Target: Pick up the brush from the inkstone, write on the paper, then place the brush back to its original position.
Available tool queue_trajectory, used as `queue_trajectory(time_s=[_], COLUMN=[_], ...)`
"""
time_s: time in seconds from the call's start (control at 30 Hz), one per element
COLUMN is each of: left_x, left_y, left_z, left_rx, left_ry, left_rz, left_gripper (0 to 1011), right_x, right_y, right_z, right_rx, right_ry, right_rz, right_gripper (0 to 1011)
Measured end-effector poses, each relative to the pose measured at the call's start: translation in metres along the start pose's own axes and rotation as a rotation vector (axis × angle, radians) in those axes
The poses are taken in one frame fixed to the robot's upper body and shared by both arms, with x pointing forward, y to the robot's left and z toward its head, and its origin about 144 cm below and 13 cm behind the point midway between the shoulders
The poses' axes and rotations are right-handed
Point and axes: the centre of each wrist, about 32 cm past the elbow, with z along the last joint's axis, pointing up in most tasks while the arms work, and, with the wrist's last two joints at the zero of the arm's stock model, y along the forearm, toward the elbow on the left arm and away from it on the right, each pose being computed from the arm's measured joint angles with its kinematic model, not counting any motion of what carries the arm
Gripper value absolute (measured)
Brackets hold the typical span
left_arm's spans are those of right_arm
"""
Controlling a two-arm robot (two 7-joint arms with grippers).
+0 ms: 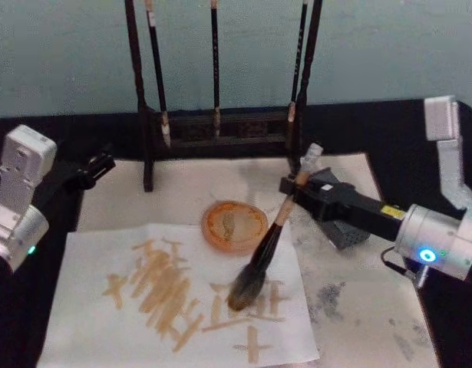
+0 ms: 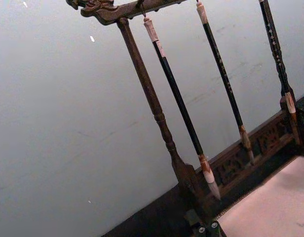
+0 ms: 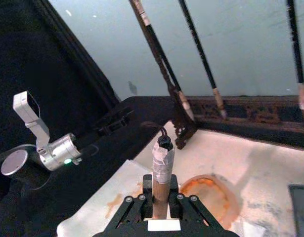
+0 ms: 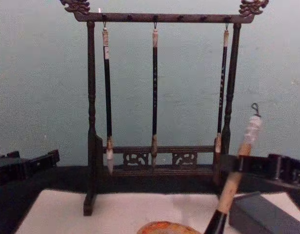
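Tan-handled bushy brush (image 1: 268, 239) (right gripper (image 1: 295, 184)) on matte paper (image 1: 90, 330)

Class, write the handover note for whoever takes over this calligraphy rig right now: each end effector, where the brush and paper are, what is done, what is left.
The right end effector is shut on the brush at its tan handle, with the brush tilted and its bristles down on the paper.
The left end effector is idle, off to the left of the paper.
Done: brush picked up; tan strokes cover much of the paper.
Left: finish writing, then return the brush to where it started.
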Motion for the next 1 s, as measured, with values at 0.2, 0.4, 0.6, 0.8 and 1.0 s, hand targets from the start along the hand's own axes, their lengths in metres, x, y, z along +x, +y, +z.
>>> queue_trajectory(time_s=[0.2,0.4,0.6,0.8,1.0], left_x=[0.000,0.000,0.000,0.000,0.000], left_y=[0.000,0.000,0.000,0.000,0.000], left_z=[0.000,0.000,0.000,0.000,0.000], left_rx=[0.000,0.000,0.000,0.000,0.000], left_ry=[0.000,0.000,0.000,0.000,0.000], left_rz=[0.000,0.000,0.000,0.000,0.000], left_gripper=[1002,1002,1002,1002,1002], right_x=[0.001,-0.006,-0.011,-0.012,-0.004], right_y=[-0.010,-0.011,-0.001,0.013,0.027], right_z=[0.004,0.015,0.025,0.031,0.031], right_rx=[0.017,0.048,0.080,0.109,0.151], right_ry=[-0.005,-0.008,-0.005,0.018,0.076], right_rz=[-0.013,0.020,0.059,0.083,0.066], right_gripper=[185,185,185,185,185])
